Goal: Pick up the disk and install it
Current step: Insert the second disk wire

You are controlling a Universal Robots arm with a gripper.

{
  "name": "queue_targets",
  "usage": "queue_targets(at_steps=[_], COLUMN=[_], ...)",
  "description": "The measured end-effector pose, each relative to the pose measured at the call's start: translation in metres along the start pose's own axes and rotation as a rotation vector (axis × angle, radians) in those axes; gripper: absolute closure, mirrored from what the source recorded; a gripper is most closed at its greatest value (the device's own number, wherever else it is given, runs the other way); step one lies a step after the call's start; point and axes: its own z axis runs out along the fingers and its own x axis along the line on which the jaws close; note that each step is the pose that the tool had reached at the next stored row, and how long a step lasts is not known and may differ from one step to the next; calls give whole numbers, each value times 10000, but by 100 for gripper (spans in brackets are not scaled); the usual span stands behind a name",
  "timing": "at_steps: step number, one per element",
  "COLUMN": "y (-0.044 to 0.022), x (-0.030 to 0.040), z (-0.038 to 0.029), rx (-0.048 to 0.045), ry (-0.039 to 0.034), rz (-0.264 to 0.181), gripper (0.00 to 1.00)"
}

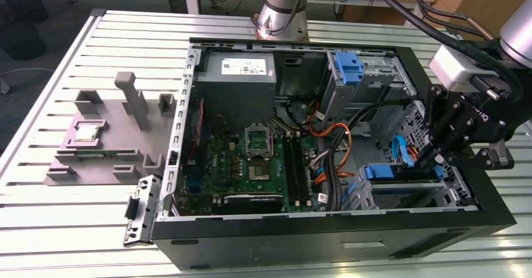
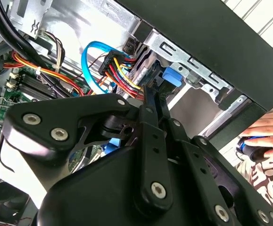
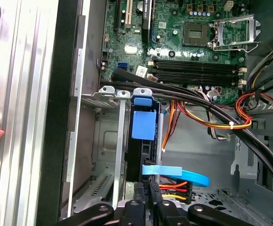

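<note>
The disk [image 1: 387,172], framed by its blue bracket, sits edge-up in the drive cage at the case corner near the exterior view's lower right. In the first wrist view its blue tab [image 3: 142,123] lies between the cage rails, and power and data cables are plugged in at its rear end. My gripper [image 1: 427,157] reaches into the case just above that rear end. In both wrist views its two fingers [image 3: 139,190] stand pressed together with nothing between them, the tips by the cable plugs [image 2: 119,63]. The blue bracket [image 2: 172,76] shows just past the gripper [image 2: 148,92].
The open computer case [image 1: 332,234] lies on a slatted metal table. It holds a motherboard [image 1: 249,159], a grey power supply [image 1: 241,69], another blue-fronted bay [image 1: 349,69] and loose cables [image 3: 211,120]. A grey fixture with a processor chip [image 1: 87,132] stands left. A person's hand [image 2: 268,126] rests outside the case.
</note>
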Motion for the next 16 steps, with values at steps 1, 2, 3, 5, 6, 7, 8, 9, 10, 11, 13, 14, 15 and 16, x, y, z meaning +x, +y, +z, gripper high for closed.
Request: queue_targets(at_steps=[1, 2, 3, 5, 6, 7, 8, 9, 10, 11, 13, 14, 15, 16], y=[-2, -2, -1, -1, -1, -1, -4, -3, -2, -2, -8, -22, -39, -54], x=[0, 0, 0, 0, 0, 0, 0, 0, 0, 0, 1, 2, 3, 3], z=[1, 1, 1, 0, 0, 0, 1, 2, 2, 2, 4, 4, 4, 3], rx=[-33, -35, -37, -40, -41, -59, -158, -208, -225, -242, -256, -268, -282, -294], ry=[-3, -3, -4, -2, -1, -2, -6, -9, -12, -13, -16, -17, -17, -16], rz=[-4, -3, -2, -2, -2, -1, -8, -10, -9, -9, -10, -9, -9, -10], gripper=[84, 84, 84, 84, 84, 84, 84, 84, 84, 84, 84, 84, 84, 84])
